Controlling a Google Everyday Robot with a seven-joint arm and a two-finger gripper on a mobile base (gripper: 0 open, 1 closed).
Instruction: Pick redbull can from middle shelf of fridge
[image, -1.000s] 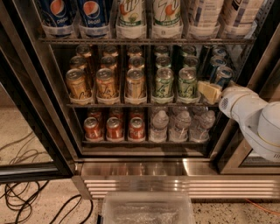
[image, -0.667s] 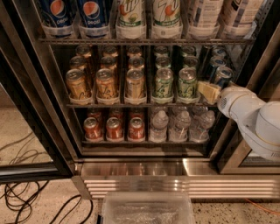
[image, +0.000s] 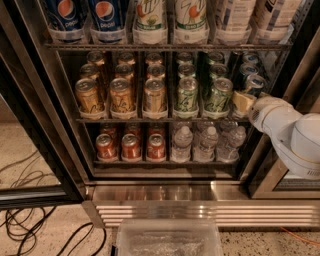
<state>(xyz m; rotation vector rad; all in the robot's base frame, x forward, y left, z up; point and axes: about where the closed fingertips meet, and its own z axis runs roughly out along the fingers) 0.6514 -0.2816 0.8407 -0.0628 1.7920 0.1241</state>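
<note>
The fridge (image: 165, 192) stands open in the camera view. Its middle shelf (image: 150, 119) holds lanes of gold cans (image: 89, 95) on the left and green-and-silver cans (image: 187, 94) towards the right. The redbull can (image: 255, 84) stands at the front of the far-right lane, with more slim blue-silver cans behind it. Only its silver top and upper body show. My gripper (image: 242, 103) is at the right end of the middle shelf, right in front of the lower part of the redbull can and beside a green can (image: 218, 95). My white arm (image: 290, 130) comes in from the right.
Large Pepsi and 7up bottles (image: 150, 17) fill the rack above. Red cans (image: 131, 146) and water bottles (image: 205, 142) fill the rack below. The black door frame (image: 37, 135) is at the left, cables (image: 30, 225) lie on the floor, and a clear plastic bin (image: 167, 240) sits below.
The gripper has crept slightly to the right, closer in on the redbull can. The green can beside the gripper has shifted slightly to the right.
</note>
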